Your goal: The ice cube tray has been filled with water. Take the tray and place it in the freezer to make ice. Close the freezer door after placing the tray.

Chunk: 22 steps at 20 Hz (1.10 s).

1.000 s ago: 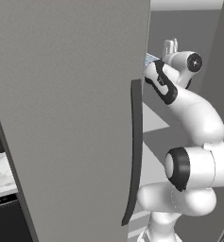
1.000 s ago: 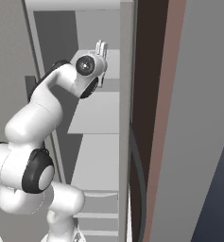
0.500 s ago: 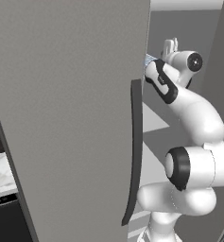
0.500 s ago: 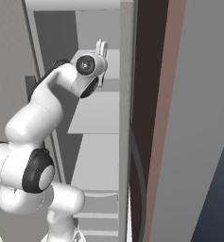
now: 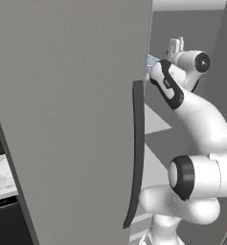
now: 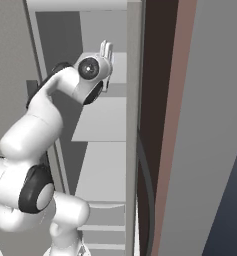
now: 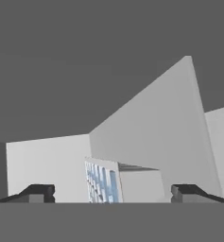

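Note:
Inside the freezer (image 6: pixel 102 120), the ice cube tray (image 7: pixel 104 182) lies on a pale grey shelf, seen end-on, and its light-blue water (image 7: pixel 98 178) shows in the cells. My gripper (image 7: pixel 112 194) is open. Its two dark fingertips (image 7: pixel 38 193) stand wide on either side of the tray and touch nothing. A sliver of the tray (image 5: pixel 152 61) peeks out past the edge of the freezer door (image 5: pixel 72 119), just left of my wrist. The door stands open, and its long dark handle (image 5: pixel 136 153) runs down its edge. My arm (image 6: pixel 65 95) reaches in at upper-shelf height.
Lower freezer shelves (image 5: pixel 155 124) step down below my arm. The other grey fridge door (image 6: pixel 134 125), edge-on with a dark curved handle (image 6: pixel 147 190), stands close on the right, with a brown cabinet side (image 6: pixel 172 125) beyond it. A dark appliance (image 5: pixel 2 210) sits low on the left.
The jaws are still open, and the tray still rests on the shelf. The arm has hardly moved.

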Tool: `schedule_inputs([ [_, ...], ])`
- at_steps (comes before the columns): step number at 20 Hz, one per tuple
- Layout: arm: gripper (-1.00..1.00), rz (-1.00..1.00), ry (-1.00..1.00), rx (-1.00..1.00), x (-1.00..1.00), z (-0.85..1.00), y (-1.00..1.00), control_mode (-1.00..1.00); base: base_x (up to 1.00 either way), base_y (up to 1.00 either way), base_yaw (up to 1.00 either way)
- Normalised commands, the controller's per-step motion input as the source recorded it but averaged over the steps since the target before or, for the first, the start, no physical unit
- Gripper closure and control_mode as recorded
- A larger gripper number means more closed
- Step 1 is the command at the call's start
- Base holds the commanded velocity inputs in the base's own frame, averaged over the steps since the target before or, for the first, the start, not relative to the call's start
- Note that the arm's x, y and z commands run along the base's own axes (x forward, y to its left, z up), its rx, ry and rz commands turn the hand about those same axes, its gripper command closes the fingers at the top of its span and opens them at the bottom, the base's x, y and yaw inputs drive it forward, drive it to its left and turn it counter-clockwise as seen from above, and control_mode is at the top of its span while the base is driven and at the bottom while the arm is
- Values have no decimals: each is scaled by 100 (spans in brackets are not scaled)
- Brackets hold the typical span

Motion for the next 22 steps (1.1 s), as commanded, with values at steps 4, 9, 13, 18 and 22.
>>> schedule_inputs([
  [4,-100,2,0,0,-73,15,19,-100,0,0,0],
  [9,-100,4,0,0,-59,34,39,-100,0,0,0],
  [13,-100,5,0,0,-72,49,32,-100,0,0,0],
  [18,-100,1,0,0,-93,50,10,-100,0,0,0],
  [22,-100,0,0,0,-99,34,3,-100,0,0,0],
])
